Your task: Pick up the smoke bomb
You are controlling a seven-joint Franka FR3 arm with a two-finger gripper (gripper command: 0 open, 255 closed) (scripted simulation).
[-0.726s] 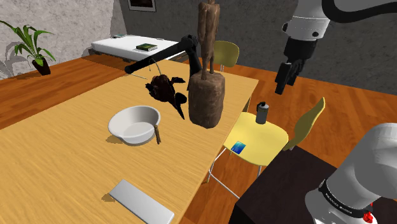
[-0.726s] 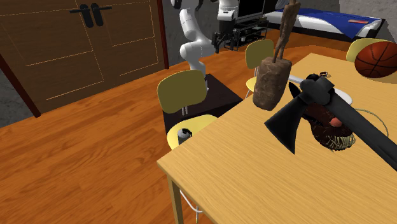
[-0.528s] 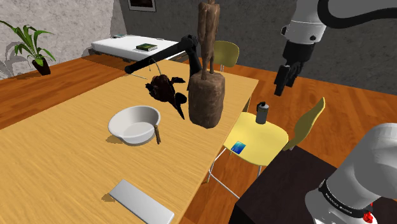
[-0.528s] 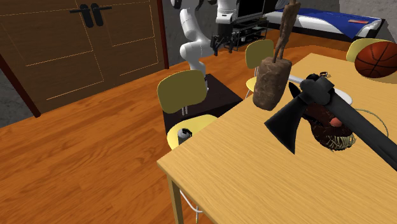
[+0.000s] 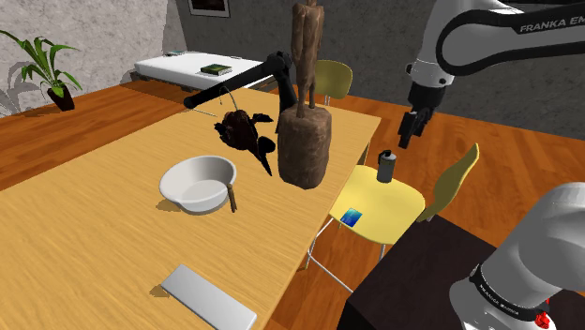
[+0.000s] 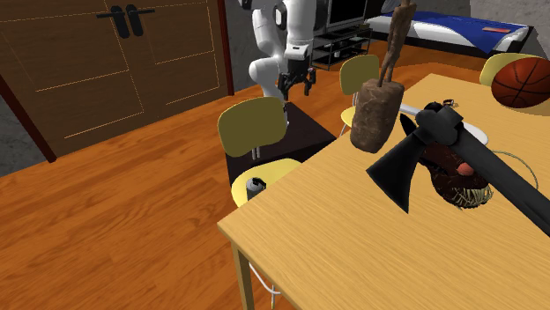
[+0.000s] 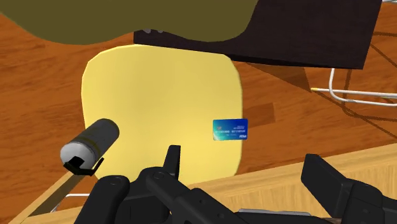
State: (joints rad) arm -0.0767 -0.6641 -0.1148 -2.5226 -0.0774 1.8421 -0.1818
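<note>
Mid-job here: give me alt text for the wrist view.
Open black gripper looks down on a yellow chair seat holding the grey smoke bomb near one edge and a blue card; the dark stand lies beyond.

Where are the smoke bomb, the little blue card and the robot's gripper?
smoke bomb (image 7: 94,141), wrist view, its grey side.
blue card (image 7: 230,129), wrist view, its middle.
gripper (image 6: 296,87), second exterior view, between its fingertips.

I see the arm (image 5: 466,37) arched high, its forearm angled down and the wrist bent so that the gripper (image 5: 407,131) points downward. In the wrist view, both black fingers (image 7: 172,159) stand well apart, clasping nothing.
</note>
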